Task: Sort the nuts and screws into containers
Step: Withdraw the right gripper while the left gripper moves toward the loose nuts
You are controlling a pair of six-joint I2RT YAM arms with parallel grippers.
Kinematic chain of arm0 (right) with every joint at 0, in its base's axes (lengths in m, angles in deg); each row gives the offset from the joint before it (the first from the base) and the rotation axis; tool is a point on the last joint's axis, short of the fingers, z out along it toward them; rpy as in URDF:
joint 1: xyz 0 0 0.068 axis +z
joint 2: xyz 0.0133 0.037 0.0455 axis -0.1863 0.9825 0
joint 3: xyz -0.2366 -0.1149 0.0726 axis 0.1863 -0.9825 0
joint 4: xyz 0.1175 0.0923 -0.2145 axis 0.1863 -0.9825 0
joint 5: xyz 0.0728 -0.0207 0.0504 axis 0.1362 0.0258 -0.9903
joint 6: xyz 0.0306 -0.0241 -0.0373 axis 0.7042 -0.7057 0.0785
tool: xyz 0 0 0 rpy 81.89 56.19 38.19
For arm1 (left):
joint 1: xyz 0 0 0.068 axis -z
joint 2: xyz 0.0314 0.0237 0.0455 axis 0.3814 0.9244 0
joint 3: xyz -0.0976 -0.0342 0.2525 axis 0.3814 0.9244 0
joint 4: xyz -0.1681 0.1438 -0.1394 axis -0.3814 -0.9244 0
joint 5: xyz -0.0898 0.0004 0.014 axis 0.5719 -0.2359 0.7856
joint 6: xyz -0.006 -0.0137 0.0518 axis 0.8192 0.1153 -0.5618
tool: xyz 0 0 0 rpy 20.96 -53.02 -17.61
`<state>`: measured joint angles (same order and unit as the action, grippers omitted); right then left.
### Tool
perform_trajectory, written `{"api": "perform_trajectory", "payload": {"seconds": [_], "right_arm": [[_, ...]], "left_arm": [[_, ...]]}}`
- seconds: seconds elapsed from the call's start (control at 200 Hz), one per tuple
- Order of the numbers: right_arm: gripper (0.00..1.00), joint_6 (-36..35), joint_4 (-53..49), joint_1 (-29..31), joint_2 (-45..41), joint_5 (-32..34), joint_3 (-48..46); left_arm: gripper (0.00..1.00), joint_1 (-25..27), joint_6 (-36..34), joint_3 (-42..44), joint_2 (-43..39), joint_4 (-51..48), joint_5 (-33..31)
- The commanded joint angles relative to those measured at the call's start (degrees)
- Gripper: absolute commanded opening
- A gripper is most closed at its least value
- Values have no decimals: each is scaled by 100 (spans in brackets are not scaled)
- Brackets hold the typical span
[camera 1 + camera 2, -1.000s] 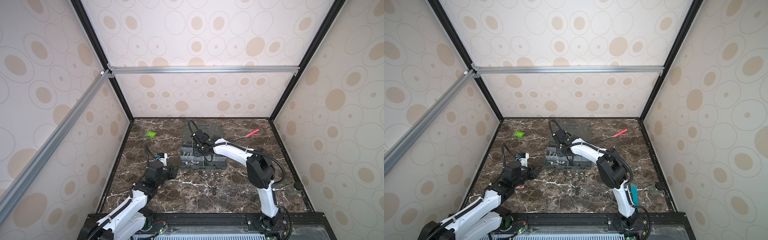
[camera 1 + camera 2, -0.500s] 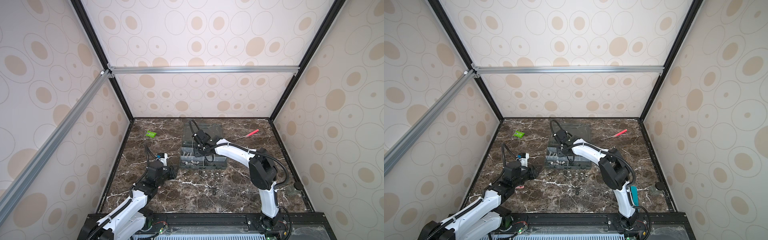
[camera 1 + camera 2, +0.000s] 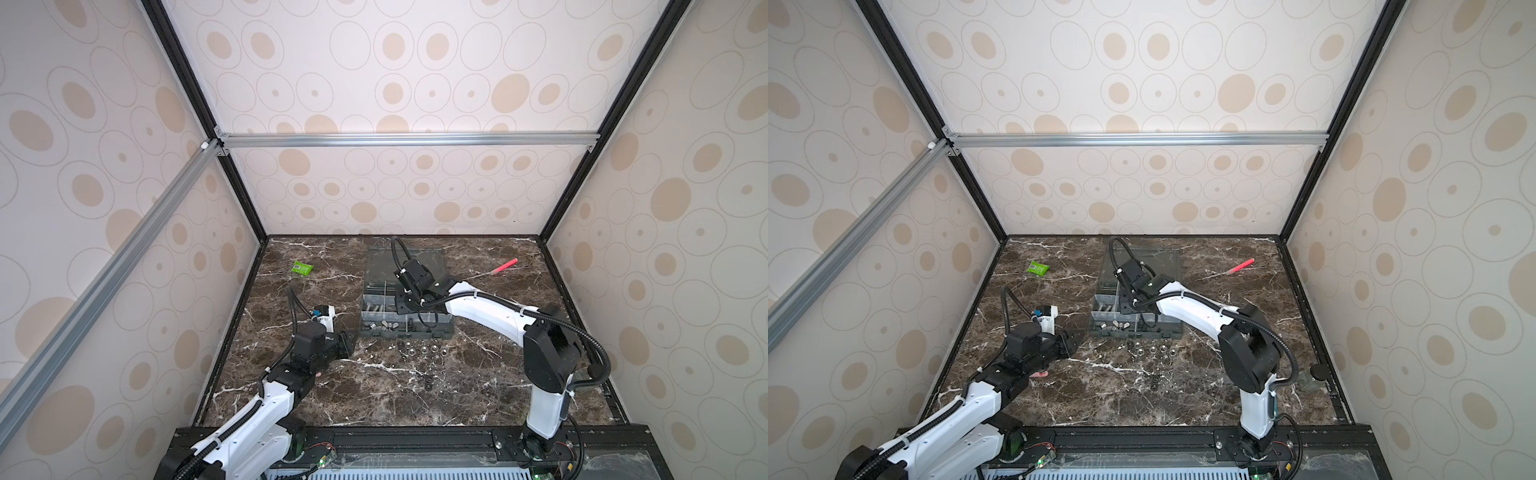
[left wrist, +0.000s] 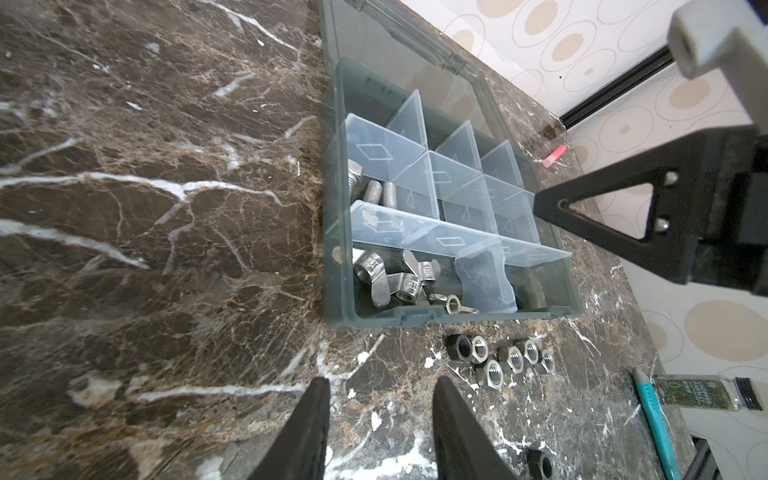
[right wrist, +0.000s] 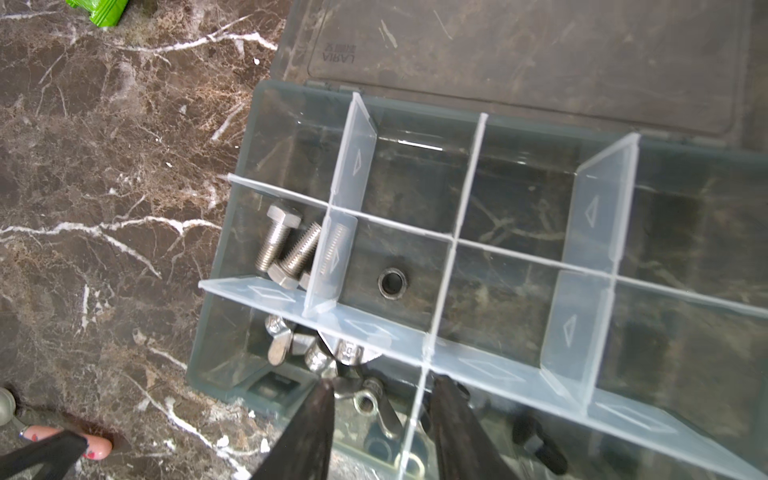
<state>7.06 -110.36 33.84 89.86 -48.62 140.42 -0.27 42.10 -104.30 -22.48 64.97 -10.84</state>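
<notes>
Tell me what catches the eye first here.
The open grey box in the middle of the table, with the right gripper hanging open over it. Bolts lie in one cell, wing nuts in the next; loose hex nuts sit on the table just before the box.

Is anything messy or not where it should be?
Yes. A cluster of hex nuts lies loose on the marble table, just outside the front wall of the organizer box, not in a cell. A few black nuts sit farther out. Nothing looks broken.
</notes>
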Motion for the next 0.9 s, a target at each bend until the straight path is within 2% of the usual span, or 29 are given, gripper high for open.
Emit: {"api": "perform_trajectory", "payload": {"seconds": [0.0,0.365,0.625,0.895], "right_arm": [[42,124,-22,-19,-467,252,-362],[43,540,-99,-47,-1996,929,-2031],[43,1219,-186,-80,-3072,1162,-3403],[43,1626,-523,-80,-3684,1311,-4004]], "left_arm": [[40,175,85,-153,75,191,11],[40,1544,-194,-530,752,138,-911],[40,2169,-481,-905,1497,131,-1033],[42,2875,-1057,-1737,2463,-290,-1051]]}}
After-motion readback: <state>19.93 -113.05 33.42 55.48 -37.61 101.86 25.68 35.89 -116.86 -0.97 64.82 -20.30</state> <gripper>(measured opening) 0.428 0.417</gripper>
